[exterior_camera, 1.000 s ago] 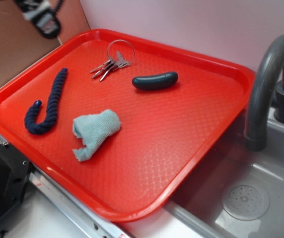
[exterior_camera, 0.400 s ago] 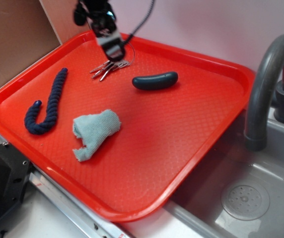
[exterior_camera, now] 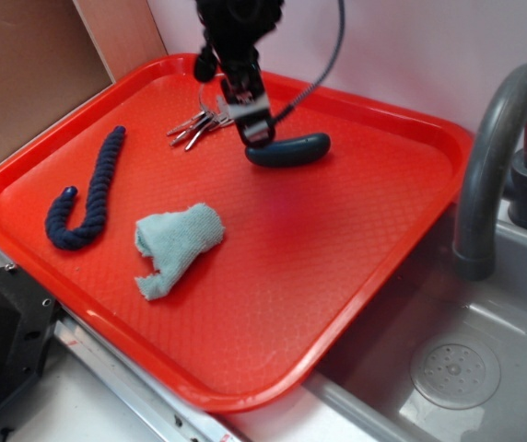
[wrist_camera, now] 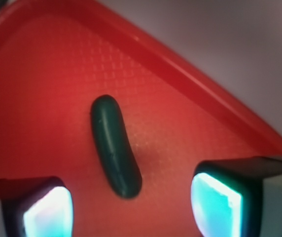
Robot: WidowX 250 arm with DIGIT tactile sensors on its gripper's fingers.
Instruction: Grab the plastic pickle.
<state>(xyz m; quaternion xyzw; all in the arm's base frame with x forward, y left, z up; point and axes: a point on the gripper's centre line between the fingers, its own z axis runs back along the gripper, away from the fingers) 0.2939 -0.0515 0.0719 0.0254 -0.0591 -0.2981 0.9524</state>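
Note:
The plastic pickle (exterior_camera: 291, 150) is a dark teal-green glossy curved piece lying on the red tray (exterior_camera: 337, 258) toward its far side. In the wrist view the pickle (wrist_camera: 115, 146) lies just ahead of the gap between my fingers. My gripper (exterior_camera: 256, 136) hangs over the pickle's left end, a little above the tray. It is open and empty (wrist_camera: 131, 207), with one fingertip (wrist_camera: 47, 210) on each side of the pickle's near end.
A bunch of keys (exterior_camera: 204, 120) lies just left of the gripper. A navy rope (exterior_camera: 88, 198) bent like a hook and a light blue cloth (exterior_camera: 176, 244) lie on the tray's left half. A grey faucet (exterior_camera: 494, 157) and sink (exterior_camera: 457, 368) are at right.
My gripper has come in from the upper left, passed over the keys and moved right and down to the pickle's left end. Nothing on the tray has moved.

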